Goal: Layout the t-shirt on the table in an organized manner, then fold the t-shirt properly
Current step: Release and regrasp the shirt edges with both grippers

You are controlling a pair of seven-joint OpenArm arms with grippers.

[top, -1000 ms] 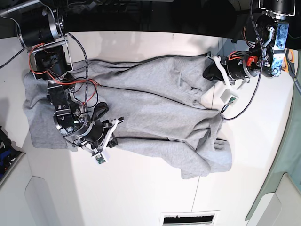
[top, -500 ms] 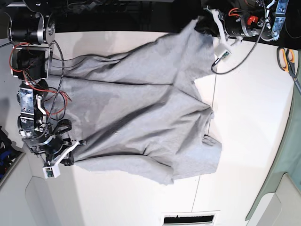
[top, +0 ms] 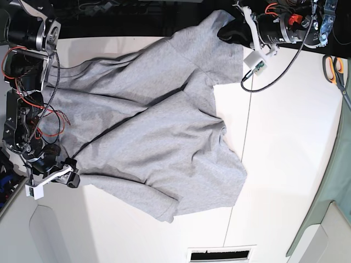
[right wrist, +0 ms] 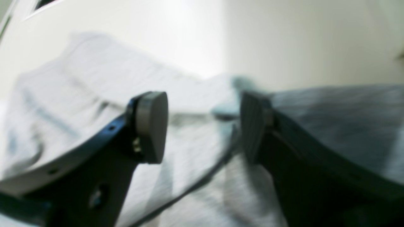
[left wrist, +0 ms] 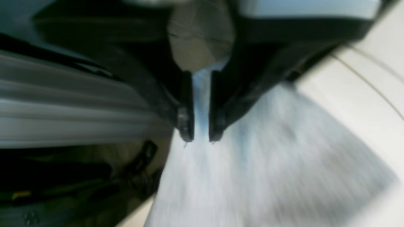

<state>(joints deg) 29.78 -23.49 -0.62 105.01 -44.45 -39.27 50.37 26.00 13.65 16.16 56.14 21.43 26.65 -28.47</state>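
The light grey t-shirt point(top: 148, 126) lies spread across the white table point(top: 290, 137), its back side up, no lettering showing. My left gripper point(top: 230, 30) is at the table's far edge, just letting go of a corner of the t-shirt point(left wrist: 252, 176); the left wrist view shows cloth beyond the slightly open jaws of that gripper point(left wrist: 201, 132). My right gripper point(top: 68, 174) is at the shirt's near-left edge. In the right wrist view this gripper point(right wrist: 202, 126) has its jaws wide apart over the cloth point(right wrist: 79, 94), with a small fold beside one pad point(right wrist: 252, 126).
Orange-handled scissors point(top: 337, 68) lie at the right edge of the table. A pale green cloth point(top: 343, 181) hangs at the far right. A dark seam point(top: 249, 109) crosses the tabletop. A vent slot point(top: 219, 255) sits at the near edge.
My left gripper pulled its shirt corner up to the table's far edge. My right arm swung out to the left. The shirt went from bunched to stretched flatter across the table.
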